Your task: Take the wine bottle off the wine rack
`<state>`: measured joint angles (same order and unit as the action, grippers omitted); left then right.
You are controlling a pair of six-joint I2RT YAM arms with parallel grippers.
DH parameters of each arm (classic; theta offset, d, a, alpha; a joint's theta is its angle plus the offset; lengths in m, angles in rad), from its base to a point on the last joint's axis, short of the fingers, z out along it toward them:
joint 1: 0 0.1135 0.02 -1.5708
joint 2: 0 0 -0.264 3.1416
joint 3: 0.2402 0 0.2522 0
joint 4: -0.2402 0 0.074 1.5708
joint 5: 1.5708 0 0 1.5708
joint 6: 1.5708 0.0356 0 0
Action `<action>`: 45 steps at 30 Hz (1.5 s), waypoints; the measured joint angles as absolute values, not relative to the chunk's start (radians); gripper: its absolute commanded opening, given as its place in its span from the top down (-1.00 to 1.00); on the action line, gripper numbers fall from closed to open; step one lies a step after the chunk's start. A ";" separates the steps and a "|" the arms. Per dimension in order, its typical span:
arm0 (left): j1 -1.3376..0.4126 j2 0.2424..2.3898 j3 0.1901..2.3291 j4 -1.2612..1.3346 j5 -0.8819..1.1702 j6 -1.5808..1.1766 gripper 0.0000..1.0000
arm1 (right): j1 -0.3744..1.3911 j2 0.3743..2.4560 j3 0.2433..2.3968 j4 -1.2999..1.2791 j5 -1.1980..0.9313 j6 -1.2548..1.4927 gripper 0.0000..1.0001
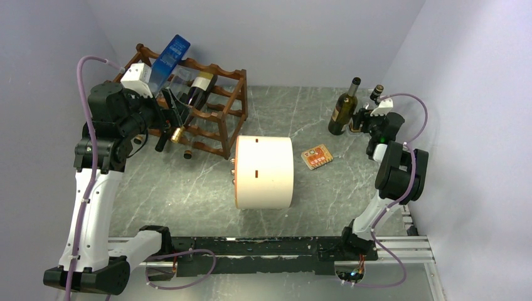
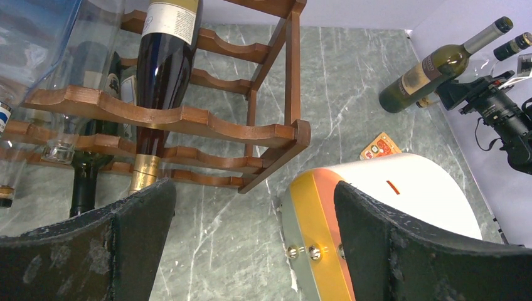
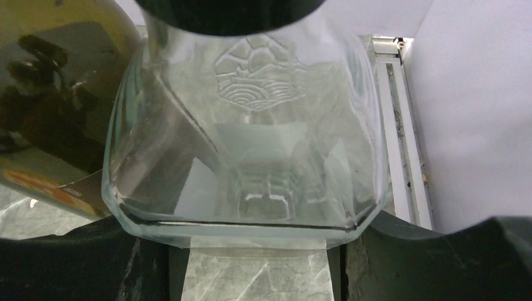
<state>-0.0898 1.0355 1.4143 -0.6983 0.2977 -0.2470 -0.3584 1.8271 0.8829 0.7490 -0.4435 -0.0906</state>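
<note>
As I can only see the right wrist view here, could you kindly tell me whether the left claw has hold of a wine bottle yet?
Observer: No, the left claw is open and empty, facing the wine rack.
Operator: Thank you; is any bottle on it?
Observer: Yes, a dark wine bottle with a white label lies on the tier below the top one, neck toward the claw.
Operator: Anything close beside the rack?
Observer: A cream cylinder lies near its right end, not touching.

Cream cylinder (image 1: 263, 172) lies near orange card (image 1: 316, 157).
</note>
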 measured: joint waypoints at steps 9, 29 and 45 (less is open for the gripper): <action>-0.090 1.031 1.414 -0.698 0.299 -0.248 -1.00 | -0.339 1.827 0.883 0.749 -0.395 -0.099 0.20; -0.090 1.002 1.365 -0.702 0.329 -0.278 -1.00 | -0.325 1.687 0.871 0.749 -0.299 -0.091 -0.90; -0.090 0.950 1.374 -0.753 0.414 -0.292 -0.99 | -0.324 1.308 0.747 0.611 -0.162 -0.033 -1.00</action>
